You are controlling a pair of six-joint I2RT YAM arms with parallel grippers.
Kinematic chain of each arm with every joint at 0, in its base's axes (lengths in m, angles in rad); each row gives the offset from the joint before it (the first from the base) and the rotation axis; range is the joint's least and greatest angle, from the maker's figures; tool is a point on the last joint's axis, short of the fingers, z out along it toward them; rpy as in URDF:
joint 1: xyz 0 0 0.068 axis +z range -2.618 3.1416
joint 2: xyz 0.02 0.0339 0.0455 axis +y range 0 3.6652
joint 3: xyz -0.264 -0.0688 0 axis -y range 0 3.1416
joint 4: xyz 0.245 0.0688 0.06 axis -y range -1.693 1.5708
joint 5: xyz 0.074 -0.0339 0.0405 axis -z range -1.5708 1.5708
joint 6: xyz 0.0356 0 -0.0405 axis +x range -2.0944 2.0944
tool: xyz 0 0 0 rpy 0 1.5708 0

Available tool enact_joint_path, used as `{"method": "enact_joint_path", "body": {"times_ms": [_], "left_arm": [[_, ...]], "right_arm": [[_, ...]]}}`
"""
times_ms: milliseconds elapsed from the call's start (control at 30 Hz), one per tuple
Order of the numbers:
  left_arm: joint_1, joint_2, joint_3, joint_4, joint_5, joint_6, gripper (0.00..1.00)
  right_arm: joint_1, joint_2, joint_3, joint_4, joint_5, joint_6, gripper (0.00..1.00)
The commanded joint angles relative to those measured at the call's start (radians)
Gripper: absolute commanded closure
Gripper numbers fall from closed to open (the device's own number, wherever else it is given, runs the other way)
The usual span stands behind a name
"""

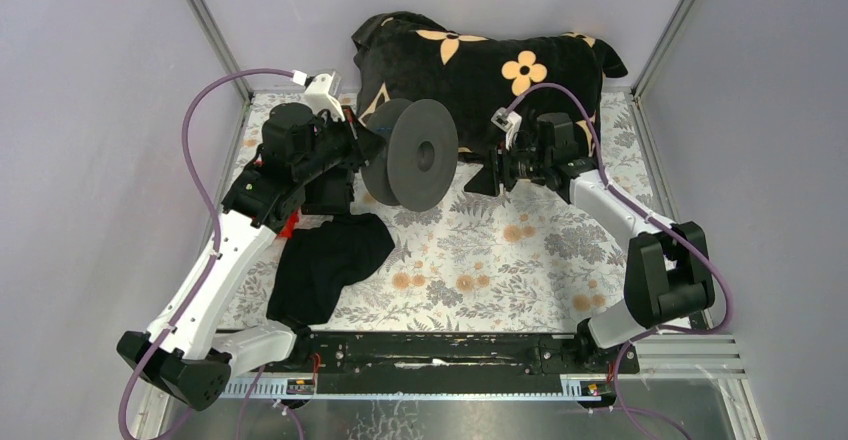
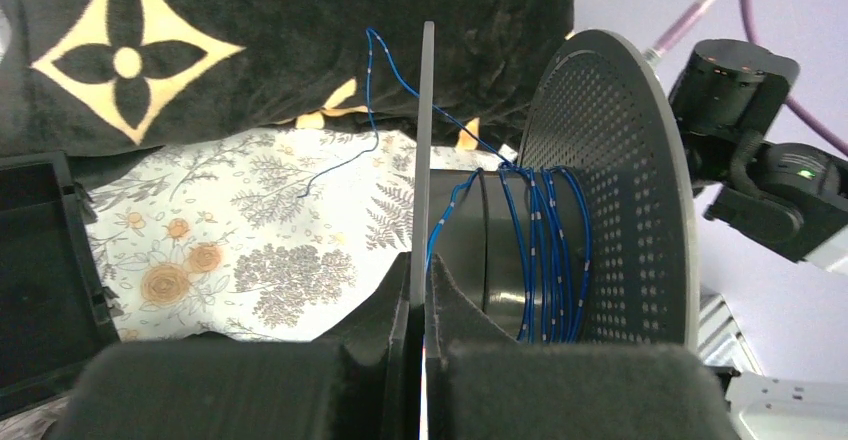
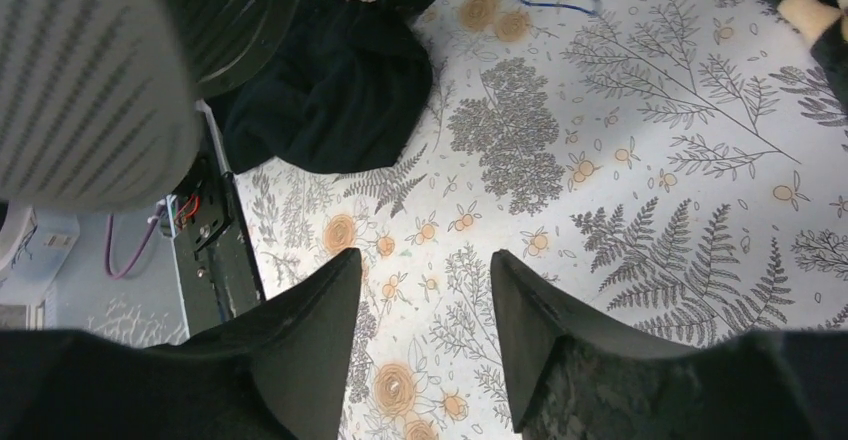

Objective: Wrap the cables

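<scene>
Top external view: the spool (image 1: 415, 155) stands on edge with both flanges upright, just in front of the pillow (image 1: 480, 60). I cannot tell whether its lower rim touches the table (image 1: 520, 260). The left tool (image 1: 370, 150) meets the spool's left flange. The right tool (image 1: 482, 175) sits just right of the spool, apart from it. A black cloth (image 1: 325, 260) lies on the table, nearer the arm bases than the spool and to its left.

Left wrist view: the left tool is clenched on the rim of the thin near flange, which runs straight up from between its pads (image 2: 300, 380). The blue cable (image 2: 545, 250) is wound in several turns round the spool's core, bunched close to the perforated far flange. From the core one strand crosses the near flange, rises in front of the pillow, then drops, and its free end hangs above the table to the left of the spool.

Right wrist view: the right tool is released, its fingers (image 3: 300, 340) spread with only the table showing between them. The spool's perforated flange is a blur at the upper left. A short piece of blue cable hangs above the table at the top edge.
</scene>
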Motion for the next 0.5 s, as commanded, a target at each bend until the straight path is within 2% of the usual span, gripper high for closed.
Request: {"method": "enact_joint_path", "body": {"times_ms": [0,133,300,467], "left_arm": [[0.005,-0.030,0.052,0.103,0.085,-0.031,1.00],[0.005,-0.026,0.061,0.104,0.105,-0.034,1.00],[0.006,-0.023,0.059,0.115,0.125,-0.044,1.00],[0.007,-0.020,0.061,0.121,0.144,-0.054,1.00]], "right_arm": [[0.000,0.027,-0.034,0.238,0.051,0.135,0.40],[0.001,0.093,-0.028,0.349,0.055,0.194,0.32],[0.002,0.186,-0.010,0.495,0.022,0.268,0.28],[0.012,0.234,-0.062,0.689,-0.016,0.346,0.23]]}}
